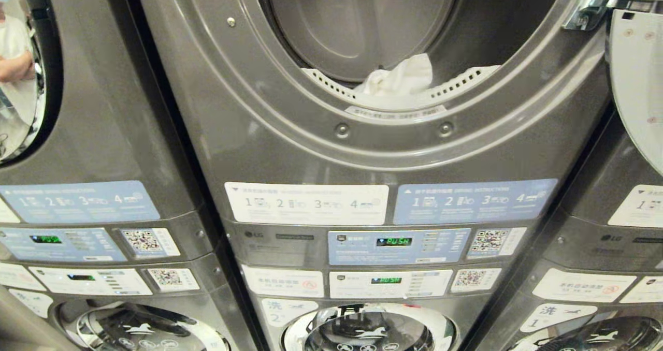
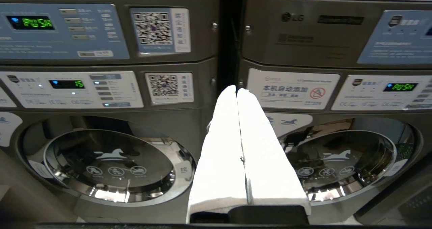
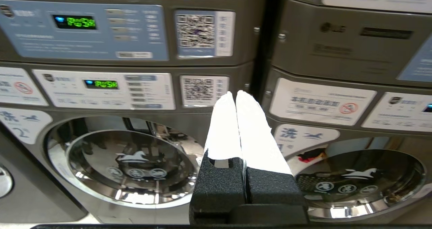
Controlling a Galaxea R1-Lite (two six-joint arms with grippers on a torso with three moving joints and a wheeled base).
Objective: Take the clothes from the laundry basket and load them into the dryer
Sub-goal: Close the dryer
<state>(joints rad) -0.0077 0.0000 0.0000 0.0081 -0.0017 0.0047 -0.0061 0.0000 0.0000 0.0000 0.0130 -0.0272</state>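
Observation:
The grey dryer (image 1: 331,128) in the middle stack stands with its round opening uncovered. Its door (image 1: 639,82) is swung out to the right on a chrome hinge. A white piece of clothing (image 1: 401,76) lies at the bottom lip of the drum. The laundry basket is out of view. Neither arm shows in the head view. My left gripper (image 2: 237,90) is shut and empty, pointing at the gap between the left and middle stacks. My right gripper (image 3: 235,94) is shut on nothing, facing the gap between the middle and right stacks.
Identical grey stacks stand close on both sides. Below the dryer are control panels (image 1: 399,246) with lit green displays, then a washer with a chrome door (image 1: 368,330). A person's arm (image 1: 15,66) shows at the far left.

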